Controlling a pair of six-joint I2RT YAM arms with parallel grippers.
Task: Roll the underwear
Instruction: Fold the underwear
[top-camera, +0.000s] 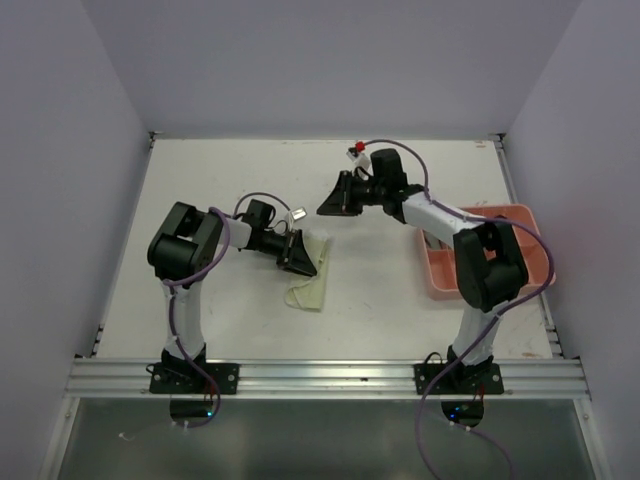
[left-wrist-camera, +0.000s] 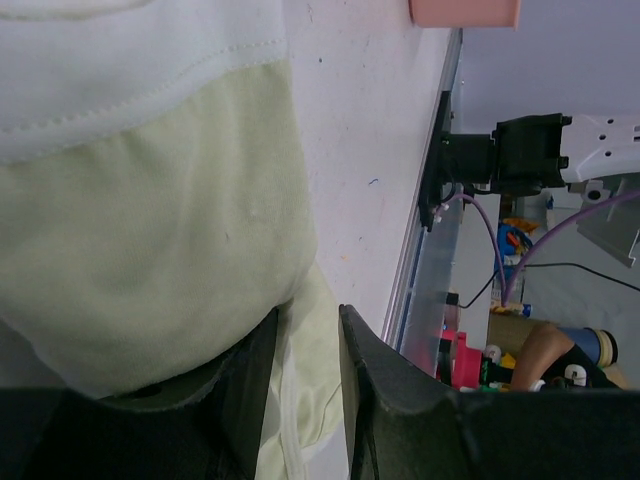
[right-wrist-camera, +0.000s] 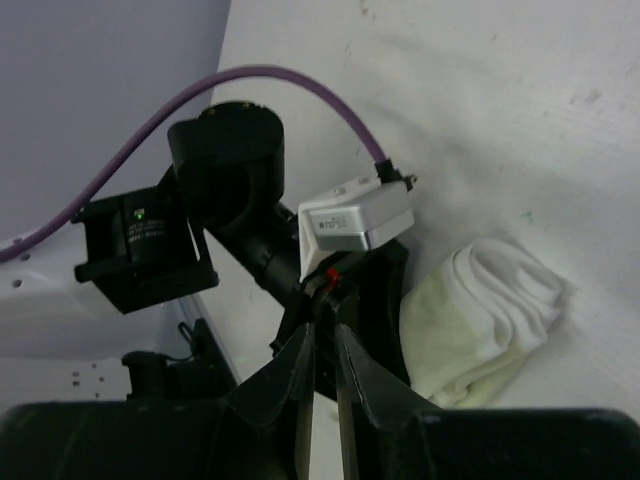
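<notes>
Salmon-pink compartment tray (top-camera: 437, 280) on white table (top-camera: 240, 180) — near its right edge; pale walls (top-camera: 330, 60) on three sides.

Readable text: none in any of my three views.
Brands, numbers, signs: none I can make out.

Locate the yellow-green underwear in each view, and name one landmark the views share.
Top external: underwear left of centre, under the left gripper.
Left wrist: fills the left half.
Right wrist: lower right, partly rolled.
Shared landmark: the left gripper, pinching the cloth.
</notes>
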